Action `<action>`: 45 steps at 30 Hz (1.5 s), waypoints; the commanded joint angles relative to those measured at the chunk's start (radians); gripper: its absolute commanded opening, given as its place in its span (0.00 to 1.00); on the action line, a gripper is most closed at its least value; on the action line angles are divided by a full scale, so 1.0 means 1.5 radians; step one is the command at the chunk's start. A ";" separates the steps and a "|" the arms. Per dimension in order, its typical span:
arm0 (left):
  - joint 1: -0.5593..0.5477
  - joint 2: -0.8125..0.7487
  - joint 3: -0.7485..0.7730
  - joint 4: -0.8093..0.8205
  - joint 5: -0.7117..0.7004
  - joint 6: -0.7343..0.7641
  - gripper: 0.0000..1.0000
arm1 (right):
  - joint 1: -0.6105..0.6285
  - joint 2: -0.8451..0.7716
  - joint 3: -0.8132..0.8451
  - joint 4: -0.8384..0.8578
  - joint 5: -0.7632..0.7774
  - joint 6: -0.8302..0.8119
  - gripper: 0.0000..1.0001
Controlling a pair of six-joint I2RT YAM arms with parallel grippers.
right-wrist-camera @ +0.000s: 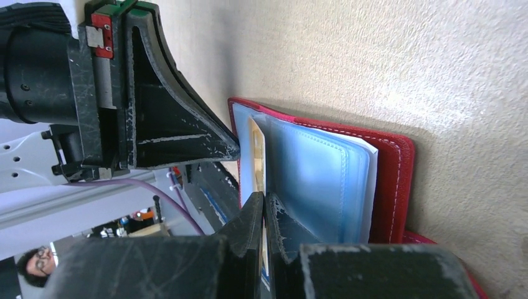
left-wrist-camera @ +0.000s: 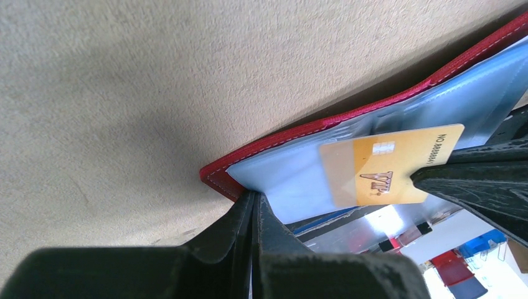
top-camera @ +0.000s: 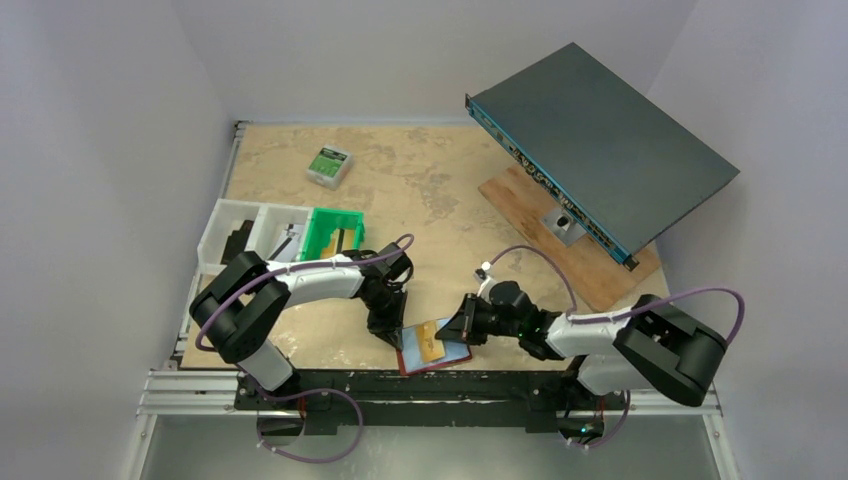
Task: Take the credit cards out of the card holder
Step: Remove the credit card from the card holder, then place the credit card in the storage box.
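Tan tabletop (top-camera: pixel 420 190), open card holder (left-wrist-camera: pixel 348 116), gold card (left-wrist-camera: pixel 392 165) half in pocket

Left end effector (left-wrist-camera: pixel 254 198), right end effector (right-wrist-camera: pixel 264 199) clamped

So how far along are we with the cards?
Done: the card holder lies open, its corner clamped by the left gripper. In hand: the right gripper pinches a gold card, partly out of its pocket. Left: pulling it clear, then any others, which I can't make out.
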 commanded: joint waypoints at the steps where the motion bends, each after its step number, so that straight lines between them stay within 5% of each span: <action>1: -0.008 0.046 -0.044 0.031 -0.166 0.014 0.00 | -0.010 -0.043 0.039 -0.121 0.046 -0.048 0.00; 29: -0.008 -0.054 0.101 -0.050 -0.139 0.021 0.00 | -0.022 -0.169 0.119 -0.297 0.068 -0.075 0.00; 36: 0.022 -0.157 0.116 -0.075 -0.106 0.023 0.34 | -0.032 -0.193 0.152 -0.309 0.059 -0.065 0.00; 45: 0.131 -0.298 0.040 0.034 0.109 -0.006 0.46 | -0.089 -0.169 0.154 -0.146 -0.056 0.011 0.00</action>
